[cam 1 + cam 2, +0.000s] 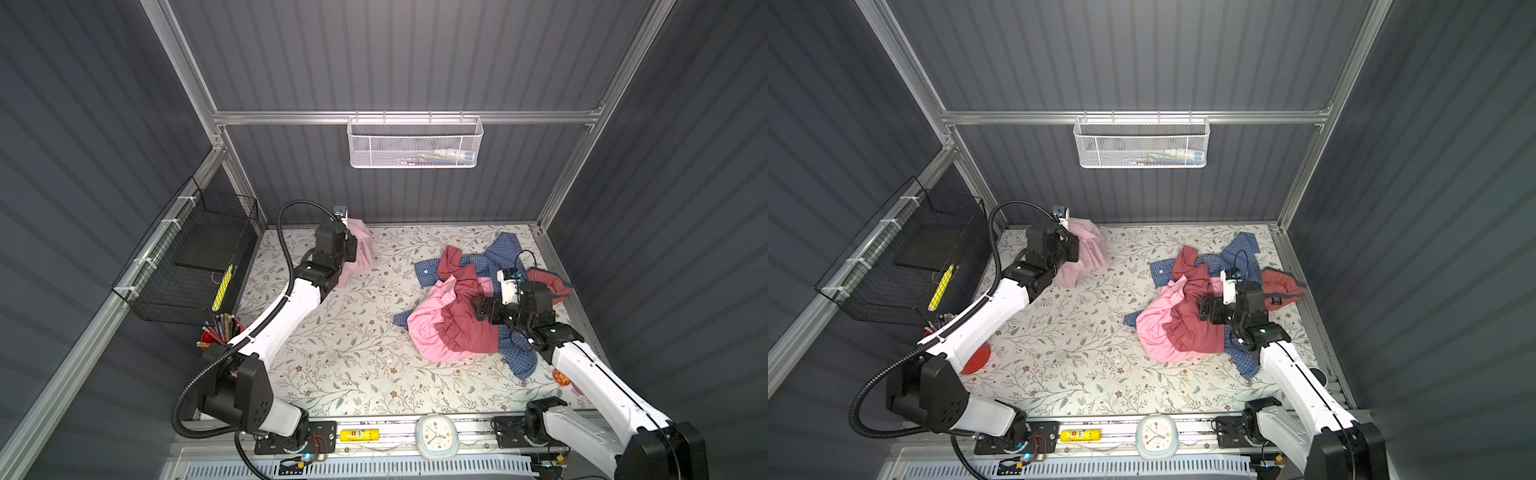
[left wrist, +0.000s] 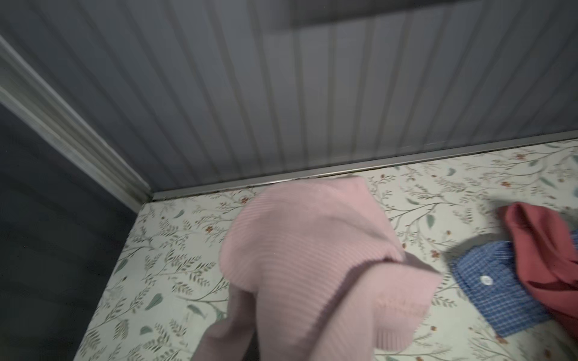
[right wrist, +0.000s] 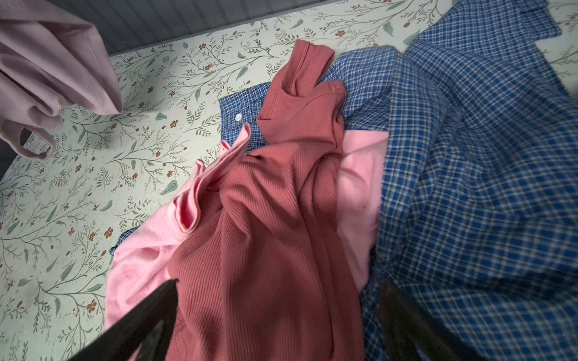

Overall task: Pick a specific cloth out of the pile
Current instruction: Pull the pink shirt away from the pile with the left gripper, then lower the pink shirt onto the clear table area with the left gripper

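1. The cloth (image 1: 359, 249) hangs from the left gripper (image 1: 350, 245), well apart from the pile (image 1: 440, 332). The fingers are clenched on it, hidden under the fabric.
2. It can slip out if the pinch holds only a thin fold. I cannot tell whether its lower end touches the table (image 1: 353, 340).
3. The right gripper (image 3: 275, 318) is spread wide and grasps nothing, just over the pile's dark red cloth (image 3: 266, 218). It can snag there.
4. Beyond the cloth from the pile, a wire basket (image 1: 187, 266) stands near the left arm.

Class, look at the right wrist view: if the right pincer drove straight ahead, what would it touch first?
Most likely the dark red cloth: it fills the gap between the jaws of the open right pincer. Depth is unclear.
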`<state>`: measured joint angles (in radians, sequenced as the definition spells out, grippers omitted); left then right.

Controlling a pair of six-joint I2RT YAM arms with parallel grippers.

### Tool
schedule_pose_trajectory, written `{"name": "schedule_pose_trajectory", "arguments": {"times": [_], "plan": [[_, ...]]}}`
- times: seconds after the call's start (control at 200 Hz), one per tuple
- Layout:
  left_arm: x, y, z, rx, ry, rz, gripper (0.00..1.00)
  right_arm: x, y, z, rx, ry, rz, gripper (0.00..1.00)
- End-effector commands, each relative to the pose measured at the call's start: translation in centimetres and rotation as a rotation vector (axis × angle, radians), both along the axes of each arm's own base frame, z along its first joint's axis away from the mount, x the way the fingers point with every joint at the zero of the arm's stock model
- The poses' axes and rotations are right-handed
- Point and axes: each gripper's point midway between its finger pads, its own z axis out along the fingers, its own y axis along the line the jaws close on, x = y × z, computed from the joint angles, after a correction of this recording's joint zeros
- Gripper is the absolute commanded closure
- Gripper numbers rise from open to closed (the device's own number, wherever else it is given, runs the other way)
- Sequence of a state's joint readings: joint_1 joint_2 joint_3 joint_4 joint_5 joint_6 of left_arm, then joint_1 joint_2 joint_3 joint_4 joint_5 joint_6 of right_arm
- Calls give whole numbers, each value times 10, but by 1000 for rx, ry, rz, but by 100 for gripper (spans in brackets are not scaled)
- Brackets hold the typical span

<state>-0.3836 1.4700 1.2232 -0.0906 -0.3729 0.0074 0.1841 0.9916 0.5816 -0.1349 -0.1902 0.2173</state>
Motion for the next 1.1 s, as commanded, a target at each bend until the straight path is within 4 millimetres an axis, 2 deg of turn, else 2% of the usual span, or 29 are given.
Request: {"name": "schedule_pose_trajectory", "arguments": {"times": [0.0,0.165,0.32,0.53,0.775,1.096], "plan": [[-3,19,3,-5,-17,67,100,-1,-1,4,-14,-17,0,1],[-4,38,-17,5,27,107,100,0,-4,3,-27,-16,-11,1],[-1,45,-43,41,89,123,100,1,-5,3,-35,-18,-18,1],[2,43,-90,55,196,132,100,-1,-9,5,-50,-22,-31,1],[-4,39,-146,45,337,131,100,-1,-16,6,-88,-37,-48,1],[-9,35,-197,44,503,131,100,-1,-18,11,-113,-54,-47,1]]}}
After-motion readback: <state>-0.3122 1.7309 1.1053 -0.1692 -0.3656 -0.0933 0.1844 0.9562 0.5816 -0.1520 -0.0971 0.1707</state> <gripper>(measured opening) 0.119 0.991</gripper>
